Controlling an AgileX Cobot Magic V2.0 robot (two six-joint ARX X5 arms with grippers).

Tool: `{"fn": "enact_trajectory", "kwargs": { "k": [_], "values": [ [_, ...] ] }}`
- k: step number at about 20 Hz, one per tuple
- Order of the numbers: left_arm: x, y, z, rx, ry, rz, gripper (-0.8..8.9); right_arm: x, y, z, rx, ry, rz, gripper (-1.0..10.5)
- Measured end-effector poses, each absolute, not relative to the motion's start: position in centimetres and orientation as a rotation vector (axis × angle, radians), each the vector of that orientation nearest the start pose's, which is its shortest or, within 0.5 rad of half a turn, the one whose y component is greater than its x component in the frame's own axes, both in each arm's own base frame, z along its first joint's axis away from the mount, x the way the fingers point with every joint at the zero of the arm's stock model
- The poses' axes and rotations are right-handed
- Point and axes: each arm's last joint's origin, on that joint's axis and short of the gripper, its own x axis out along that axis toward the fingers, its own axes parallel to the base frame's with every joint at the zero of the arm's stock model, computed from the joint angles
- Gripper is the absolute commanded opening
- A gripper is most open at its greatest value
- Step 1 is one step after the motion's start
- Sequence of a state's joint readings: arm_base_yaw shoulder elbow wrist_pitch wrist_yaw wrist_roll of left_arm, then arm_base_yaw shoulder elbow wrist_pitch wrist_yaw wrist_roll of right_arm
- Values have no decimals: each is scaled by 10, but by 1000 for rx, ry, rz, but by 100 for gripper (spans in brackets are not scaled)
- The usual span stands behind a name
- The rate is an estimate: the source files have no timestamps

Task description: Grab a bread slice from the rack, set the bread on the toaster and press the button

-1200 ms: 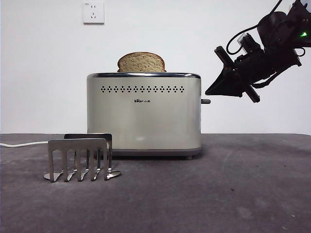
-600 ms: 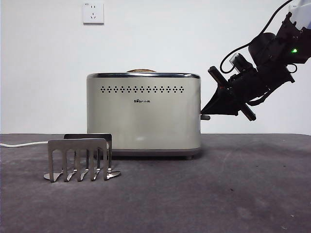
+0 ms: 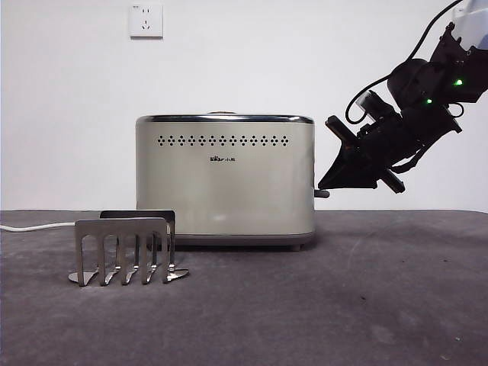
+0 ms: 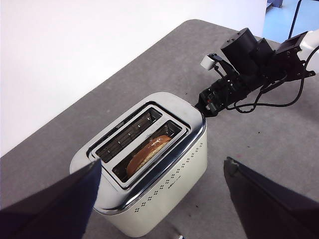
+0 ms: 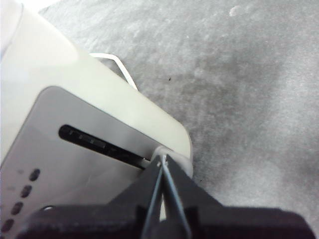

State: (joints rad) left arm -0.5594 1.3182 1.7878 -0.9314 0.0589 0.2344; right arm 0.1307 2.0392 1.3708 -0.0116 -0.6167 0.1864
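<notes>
Cream-coloured and boxy, the toaster (image 3: 226, 180) sits mid-table on the dark grey table (image 3: 366, 305), chrome rim on top and two rows of little holes across its face. The slice of bread (image 4: 147, 153) is sunk down inside one of the two slots, the one on the holed side, so from the front view you only catch a sliver of crust poking over the rim. The button (image 3: 322, 194) is low on the narrow side wall, at about 3 o'clock from the toaster's middle, and the right gripper (image 3: 326, 186) comes in from the 2 o'clock direction with its tip sitting right on top of that lever. Its jaws are pressed together, basically no gap, nothing pinched between them. The left gripper (image 4: 159, 199) hangs up above the toaster looking down, jaws spread wide, holding nothing. The rack (image 3: 126, 248) stands at about 7 o'clock from the toaster, just in front of it, no bread in it. There's a white cord (image 3: 34, 226) trailing off at 9 o'clock and a wall socket (image 3: 146, 20) up at 11.
</notes>
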Motion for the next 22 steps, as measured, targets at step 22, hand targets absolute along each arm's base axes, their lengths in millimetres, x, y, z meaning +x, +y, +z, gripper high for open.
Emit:
{"fn": "enact_trajectory", "kwargs": {
  "k": [22],
  "values": [
    [195, -124, 480, 324, 397, -656, 409, 381, 64, 308, 296, 535, 686, -12]
  ]
}}
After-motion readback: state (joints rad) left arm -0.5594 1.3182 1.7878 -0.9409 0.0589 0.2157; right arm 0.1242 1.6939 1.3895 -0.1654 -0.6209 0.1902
